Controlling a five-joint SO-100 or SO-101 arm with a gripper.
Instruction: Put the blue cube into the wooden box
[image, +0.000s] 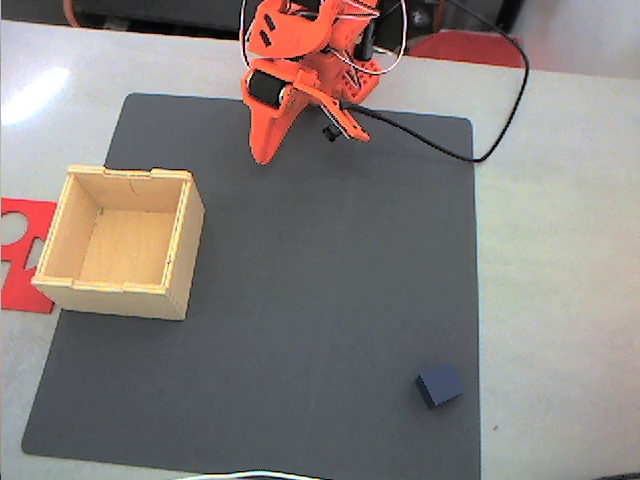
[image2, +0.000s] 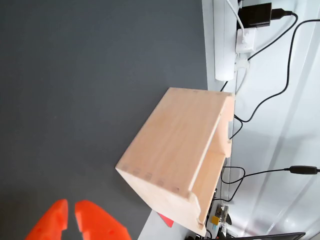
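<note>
Nothing is picked up yet: the orange two-finger gripper (image2: 70, 216), jaws nearly closed and empty, hangs near the mat's far edge. The small navy-blue cube (image: 439, 385) lies at five o'clock on the dark mat (image: 320, 300), the open plywood box (image: 120, 242) at nine; next comes reaching for the cube

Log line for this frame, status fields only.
gripper: shut, empty | blue cube: on mat, untouched | wooden box: empty | phase: pre-reach

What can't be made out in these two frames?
- Box interior: the wrist view sees its outer wall; its near end is hidden.
- Red cut-out: cut by the fixed view's left edge, partly behind the box.
- Gripper: just tips at the wrist view's bottom edge, nearly together.
</note>
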